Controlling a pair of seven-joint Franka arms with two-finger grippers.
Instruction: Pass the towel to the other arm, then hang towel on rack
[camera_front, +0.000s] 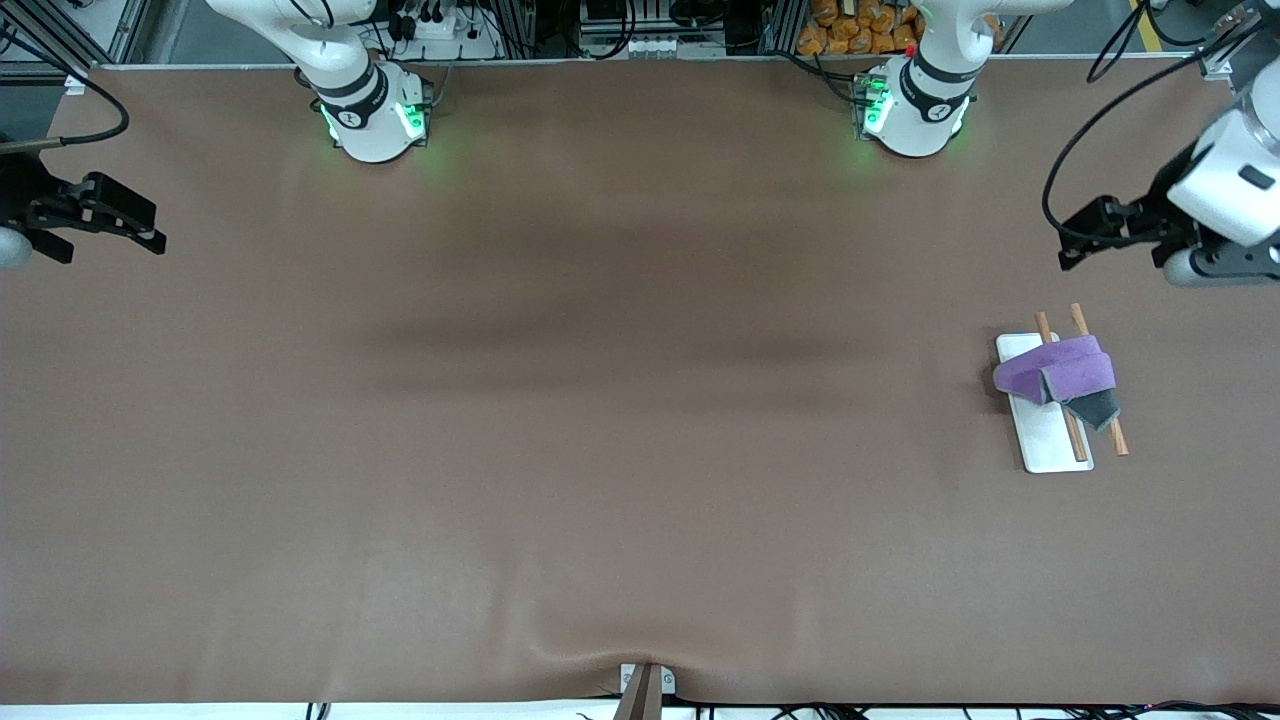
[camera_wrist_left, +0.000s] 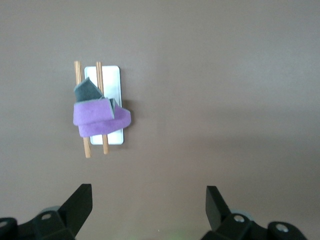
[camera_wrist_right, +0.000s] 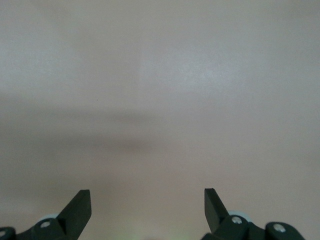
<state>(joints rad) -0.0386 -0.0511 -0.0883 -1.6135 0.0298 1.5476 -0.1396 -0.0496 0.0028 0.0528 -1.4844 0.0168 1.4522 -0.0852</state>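
Observation:
The lilac towel (camera_front: 1058, 372) hangs draped over the two wooden rods of the rack (camera_front: 1042, 440), a dark grey corner showing at its edge, near the left arm's end of the table. In the left wrist view the towel (camera_wrist_left: 98, 119) lies across the rods over the rack's white base (camera_wrist_left: 112, 79). My left gripper (camera_front: 1075, 240) is open and empty, up in the air over bare table beside the rack; its jaws (camera_wrist_left: 148, 202) stand wide apart. My right gripper (camera_front: 150, 232) is open and empty at the right arm's end of the table, waiting; it also shows in its wrist view (camera_wrist_right: 147, 202).
The brown table mat (camera_front: 600, 400) covers the whole table. A small metal clamp (camera_front: 645, 685) sits at the mat's edge nearest the front camera. The two arm bases (camera_front: 372, 120) stand at the edge farthest from the camera.

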